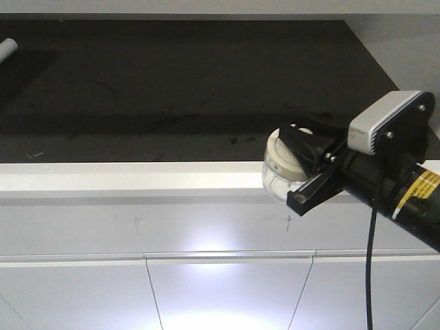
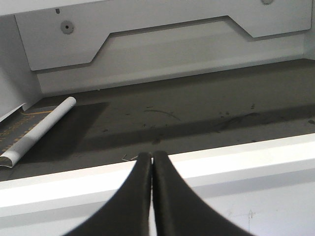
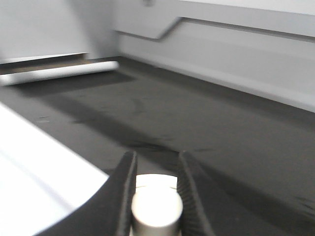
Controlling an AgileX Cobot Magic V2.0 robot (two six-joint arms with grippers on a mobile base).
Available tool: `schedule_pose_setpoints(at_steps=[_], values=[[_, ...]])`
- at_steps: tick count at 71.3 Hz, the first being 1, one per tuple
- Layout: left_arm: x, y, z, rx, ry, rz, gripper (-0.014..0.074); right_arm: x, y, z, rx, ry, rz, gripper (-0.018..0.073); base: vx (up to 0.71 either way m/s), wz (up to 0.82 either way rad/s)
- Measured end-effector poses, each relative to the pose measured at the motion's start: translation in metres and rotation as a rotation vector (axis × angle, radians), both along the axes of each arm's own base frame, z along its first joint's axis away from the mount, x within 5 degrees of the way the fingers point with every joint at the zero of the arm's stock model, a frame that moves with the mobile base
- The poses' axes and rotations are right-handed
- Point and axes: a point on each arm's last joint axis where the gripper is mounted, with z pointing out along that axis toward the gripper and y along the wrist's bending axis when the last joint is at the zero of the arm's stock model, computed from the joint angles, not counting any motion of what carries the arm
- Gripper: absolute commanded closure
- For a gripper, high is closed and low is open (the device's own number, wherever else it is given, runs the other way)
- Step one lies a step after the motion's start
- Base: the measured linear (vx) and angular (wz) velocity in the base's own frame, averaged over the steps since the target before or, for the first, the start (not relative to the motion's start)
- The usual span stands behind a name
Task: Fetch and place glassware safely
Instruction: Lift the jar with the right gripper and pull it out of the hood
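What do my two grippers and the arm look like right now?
Right gripper: black angular fingers, a pale grey camera housing on a black screwed bracket, black wrist with a yellow label, black cable hanging. Left gripper: two smooth, curved black fingers.

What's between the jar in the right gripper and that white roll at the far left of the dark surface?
Nothing but bare dark surface, faintly scuffed, between jar and white roll; the right wrist view shows it.

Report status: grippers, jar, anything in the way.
Right gripper shut on the jar, at the white ledge. Left gripper shut, empty. White roll far left on the dark shelf, well away from the jar.
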Motion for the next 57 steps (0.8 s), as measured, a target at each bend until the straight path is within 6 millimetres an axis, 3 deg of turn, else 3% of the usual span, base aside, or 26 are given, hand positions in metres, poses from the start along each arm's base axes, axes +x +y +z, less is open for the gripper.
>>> schedule_pose_setpoints(at_steps=[28, 39, 57], values=[[0.000, 0.000, 0.000, 0.000, 0.000, 0.000, 0.0603, -0.052, 0.067, -0.003, -0.018, 0.025, 0.335, 0.0561, 0.00, 0.00], [0.000, 0.000, 0.000, 0.000, 0.000, 0.000, 0.0603, -0.065, 0.078, -0.003, -0.017, 0.026, 0.402, 0.0561, 0.00, 0.00], [0.000, 0.000, 0.000, 0.000, 0.000, 0.000, 0.0603, -0.066, 0.079, -0.003, -0.016, 0.027, 0.408, 0.0559, 0.00, 0.00]])
